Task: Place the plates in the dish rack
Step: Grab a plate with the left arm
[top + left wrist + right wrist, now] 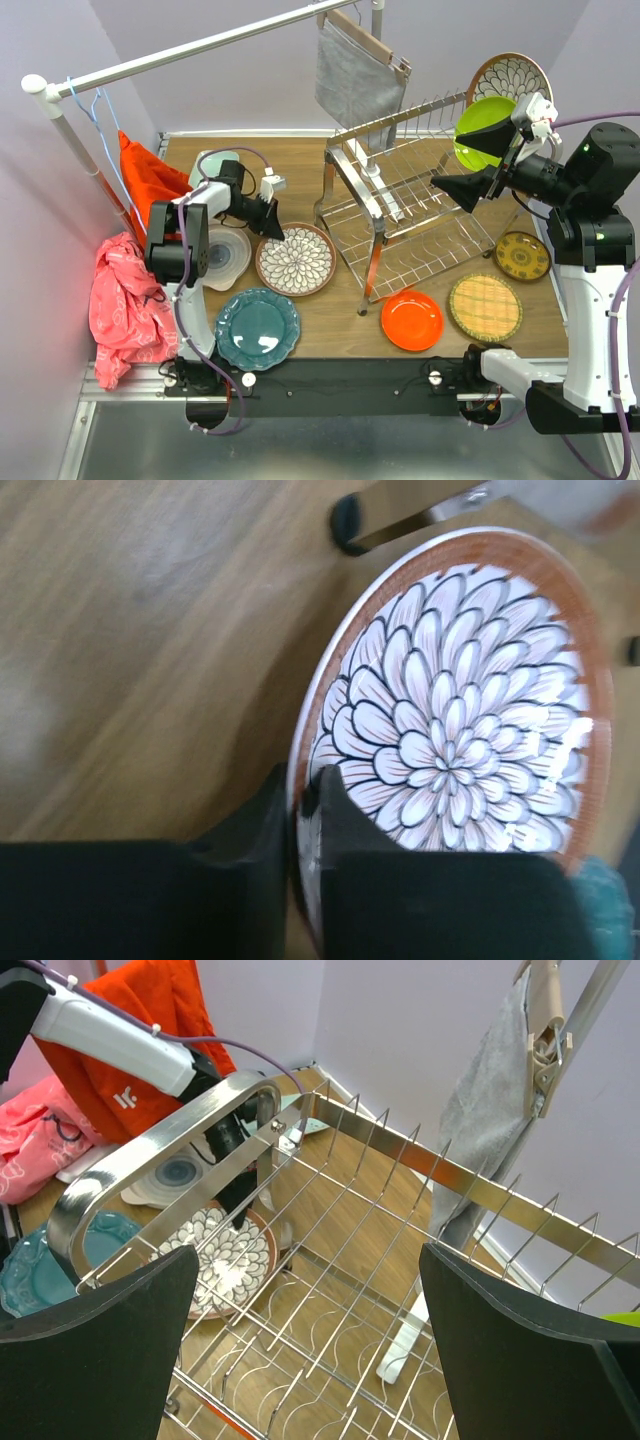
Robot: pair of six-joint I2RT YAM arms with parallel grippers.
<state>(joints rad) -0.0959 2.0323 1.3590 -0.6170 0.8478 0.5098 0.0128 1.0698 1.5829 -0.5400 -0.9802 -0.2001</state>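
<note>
Overhead and wrist views — sharing floral plate (295, 259).

Dish rack (410, 200) right of centre on the table (340, 318). Left of its legs, first plate (296, 259); farther left, second plate (230, 255); nearer the front, third plate (258, 329). Before the rack, fourth plate (412, 320) beside fifth plate (485, 307). To its right, sixth plate (522, 256). Upright at its upper right end, seventh plate (482, 112) before eighth plate (510, 72)

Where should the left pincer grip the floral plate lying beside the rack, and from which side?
Best the brown rim on the side facing the left pincer, one finger inside the lip, one outside. The brown-rimmed floral plate lies face up, so only that thin edge offers purchase; the pincer straddles it there.
</note>
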